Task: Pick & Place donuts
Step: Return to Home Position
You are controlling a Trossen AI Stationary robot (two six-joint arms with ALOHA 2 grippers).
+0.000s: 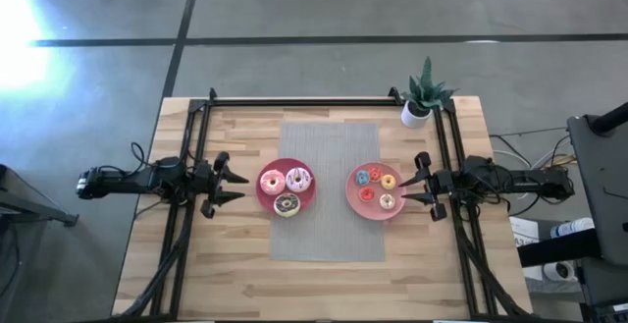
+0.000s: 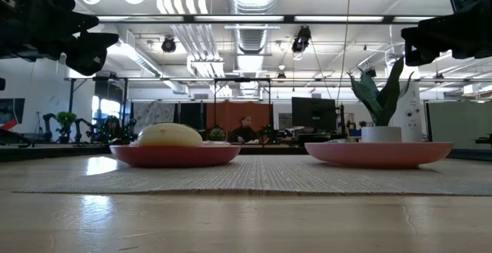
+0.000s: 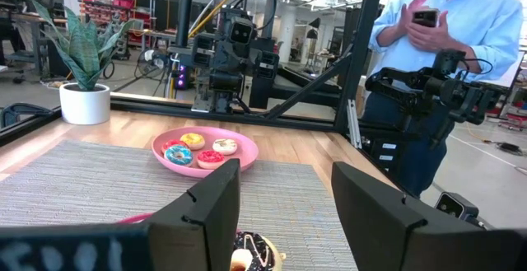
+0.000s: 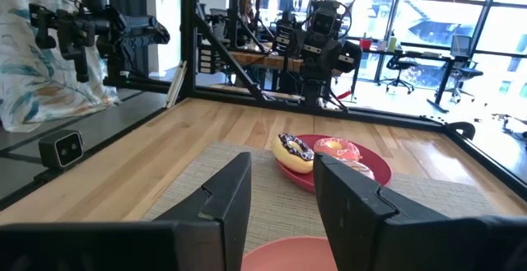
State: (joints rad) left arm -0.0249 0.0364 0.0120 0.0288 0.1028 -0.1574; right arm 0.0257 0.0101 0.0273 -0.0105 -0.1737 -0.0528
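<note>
Two pink plates sit on a grey mat. The left plate (image 1: 287,165) carries three larger donuts: a pink one (image 1: 272,181), a pink-and-white one (image 1: 298,178) and a chocolate one (image 1: 287,203). The right plate (image 1: 351,197) carries several small donuts, among them blue (image 1: 362,177), red (image 1: 374,174) and yellow (image 1: 388,181). My left gripper (image 1: 235,186) hovers open just left of the left plate; its wrist view has the chocolate donut (image 3: 251,250) between the fingers. My right gripper (image 1: 410,188) hovers open at the right plate's right edge, above the rim (image 4: 296,254).
A potted plant (image 1: 422,102) stands at the table's far right corner. Black frame rails (image 1: 186,166) run along the table's left, right and far sides. Bare wood lies along the near edge. A person (image 3: 445,49) stands beyond the table's right side, holding a phone.
</note>
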